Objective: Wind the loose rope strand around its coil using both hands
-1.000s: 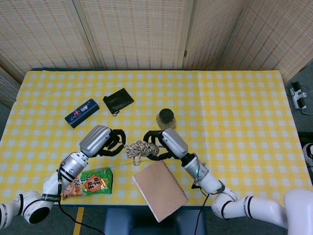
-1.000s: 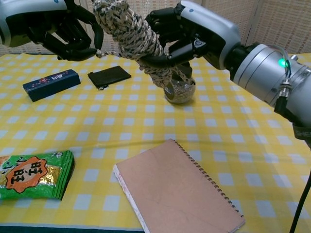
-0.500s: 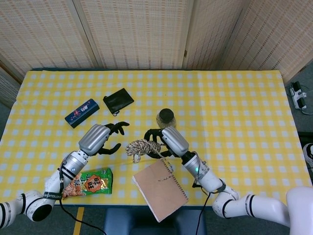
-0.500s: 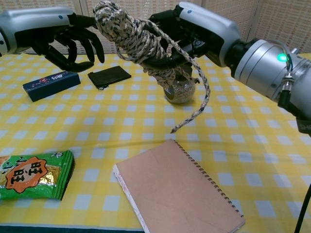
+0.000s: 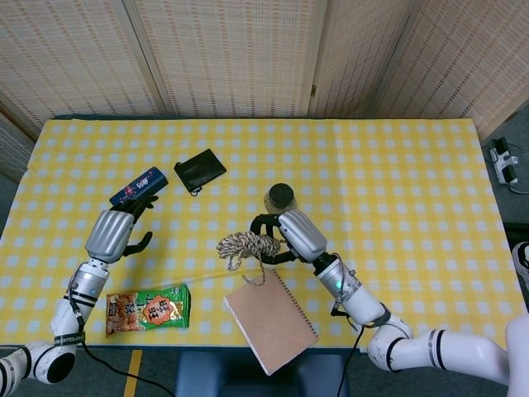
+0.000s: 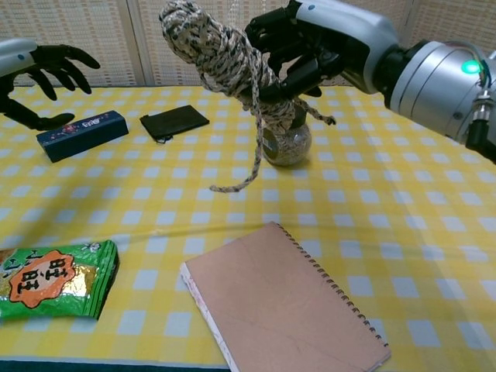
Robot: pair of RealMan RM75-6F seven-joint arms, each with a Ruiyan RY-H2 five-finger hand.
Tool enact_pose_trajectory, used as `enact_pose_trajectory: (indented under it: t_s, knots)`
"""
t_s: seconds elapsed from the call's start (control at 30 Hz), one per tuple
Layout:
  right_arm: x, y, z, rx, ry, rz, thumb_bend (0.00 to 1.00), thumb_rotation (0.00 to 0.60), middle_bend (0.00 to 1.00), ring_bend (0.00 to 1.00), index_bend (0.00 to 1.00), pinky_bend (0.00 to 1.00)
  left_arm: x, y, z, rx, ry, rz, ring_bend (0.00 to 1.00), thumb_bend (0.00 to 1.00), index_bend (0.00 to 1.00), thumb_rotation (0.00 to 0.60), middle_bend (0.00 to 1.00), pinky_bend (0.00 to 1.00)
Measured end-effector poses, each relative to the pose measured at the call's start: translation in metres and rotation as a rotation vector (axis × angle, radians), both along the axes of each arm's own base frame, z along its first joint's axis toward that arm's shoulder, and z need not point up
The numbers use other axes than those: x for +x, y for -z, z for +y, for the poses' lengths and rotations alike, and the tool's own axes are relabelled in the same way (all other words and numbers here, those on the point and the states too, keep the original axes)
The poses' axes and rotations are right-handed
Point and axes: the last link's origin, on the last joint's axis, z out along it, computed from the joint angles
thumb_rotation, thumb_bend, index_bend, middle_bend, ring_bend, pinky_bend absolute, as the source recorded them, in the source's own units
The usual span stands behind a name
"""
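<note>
A speckled beige-and-black rope coil [image 5: 246,245] [image 6: 218,56] hangs above the table, gripped at one end by my right hand [image 5: 291,236] [image 6: 314,48]. A loose strand [image 6: 246,147] dangles from the coil and curls toward the tablecloth; in the head view the loose strand [image 5: 259,269] hangs over the notebook's top edge. My left hand [image 5: 116,231] [image 6: 35,71] is far off to the left with its fingers spread, holding nothing, near the blue box.
A brown spiral notebook [image 5: 270,321] [image 6: 283,310] lies at the front. A small jar [image 5: 280,198] [image 6: 288,143] stands behind the coil. A black pouch [image 5: 199,171], a blue box [image 5: 138,189] [image 6: 75,134] and a green snack packet [image 5: 149,309] [image 6: 48,279] lie to the left on the yellow checked cloth.
My left hand let go of the rope and swung away to the left. The freed strand dropped and now dangles from the coil, which my right hand still holds.
</note>
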Motion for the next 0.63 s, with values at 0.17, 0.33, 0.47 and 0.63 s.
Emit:
enact_pose_trajectory:
  t_s: [0.17,0.33,0.47,0.63]
  knots:
    - [-0.002,-0.010,-0.001,-0.020,0.024,0.035,0.67,0.600,0.83,0.88,0.96,0.85,-0.037,-0.012,-0.012,0.094,-0.063,0.058,0.29,0.43,0.22,0.600,0.32,0.33]
    - [-0.004,-0.015,0.000,-0.030,0.039,0.046,0.67,0.600,0.83,0.88,0.96,0.85,-0.067,-0.021,-0.034,0.145,-0.121,0.086,0.28,0.42,0.23,0.600,0.32,0.31]
    - [-0.005,-0.017,0.001,-0.033,0.048,0.049,0.67,0.600,0.83,0.88,0.96,0.85,-0.084,-0.028,-0.054,0.157,-0.147,0.089,0.28,0.42,0.23,0.600,0.32,0.30]
    - [-0.008,-0.017,0.001,-0.032,0.058,0.054,0.67,0.600,0.83,0.88,0.96,0.85,-0.099,-0.039,-0.080,0.183,-0.166,0.095,0.28,0.42,0.24,0.600,0.32,0.30]
